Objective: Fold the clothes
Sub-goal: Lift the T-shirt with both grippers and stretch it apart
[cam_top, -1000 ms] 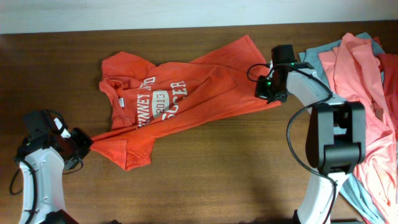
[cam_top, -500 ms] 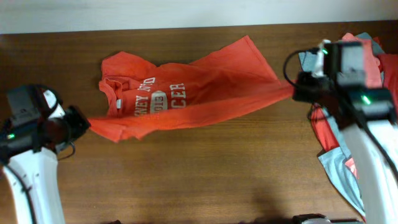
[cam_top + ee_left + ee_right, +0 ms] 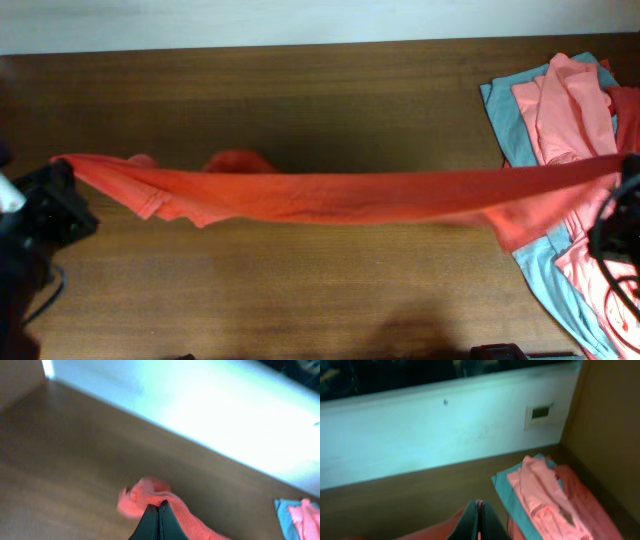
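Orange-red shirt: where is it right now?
Overhead: the orange-red shirt spans the middle of the table, stretched between left hand and right hand, its right end over the pink-and-teal pile.

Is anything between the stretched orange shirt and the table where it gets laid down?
Bare table lies under most of the orange-red T-shirt; only its right end hangs over the salmon pink T-shirt and teal-blue T-shirt piled there.
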Motion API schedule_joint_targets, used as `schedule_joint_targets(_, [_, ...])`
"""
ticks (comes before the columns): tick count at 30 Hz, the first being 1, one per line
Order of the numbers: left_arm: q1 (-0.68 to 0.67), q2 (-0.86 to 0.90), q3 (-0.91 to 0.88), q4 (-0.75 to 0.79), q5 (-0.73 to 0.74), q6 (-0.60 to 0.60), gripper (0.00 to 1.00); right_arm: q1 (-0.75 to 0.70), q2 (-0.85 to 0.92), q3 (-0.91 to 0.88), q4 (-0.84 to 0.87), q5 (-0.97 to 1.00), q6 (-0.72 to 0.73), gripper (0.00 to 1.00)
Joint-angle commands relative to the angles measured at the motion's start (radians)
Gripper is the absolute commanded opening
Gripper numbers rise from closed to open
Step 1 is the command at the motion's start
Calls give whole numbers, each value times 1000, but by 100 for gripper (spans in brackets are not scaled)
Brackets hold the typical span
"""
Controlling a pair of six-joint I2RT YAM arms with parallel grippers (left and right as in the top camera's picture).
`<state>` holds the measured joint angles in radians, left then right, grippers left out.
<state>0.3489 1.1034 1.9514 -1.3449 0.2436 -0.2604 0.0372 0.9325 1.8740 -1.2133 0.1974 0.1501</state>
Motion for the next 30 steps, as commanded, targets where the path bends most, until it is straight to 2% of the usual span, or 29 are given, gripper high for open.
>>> schedule_joint_targets(1, [0,-8,113,-21,13,20,0,1,24,42,-14,52,-50,4])
schedule_joint_targets(5, [0,-6,148,-19,13,31,0,1,62,42,-24,51,-70,4])
schedule_joint_targets(10, [0,55,135,-39,12,31,0,1,195,42,-63,50,-91,4])
schedule_joint_targets(18, [-1,347,102,46,37,31,0,1,592,42,-43,-34,-120,4])
schedule_joint_targets(21, [-22,517,102,208,58,31,0,1,762,43,71,-39,-116,4])
schedule_joint_targets(23, [-40,616,103,366,89,31,0,1,829,58,162,-40,-108,4])
schedule_joint_targets(25, [-55,711,125,590,166,31,0,1,865,113,235,-36,-55,4])
schedule_joint_targets(28, [-56,745,210,710,181,31,0,1,864,234,262,-27,-33,4])
schedule_joint_targets(30, [-51,745,354,733,168,39,0,1,863,381,237,-24,-34,4])
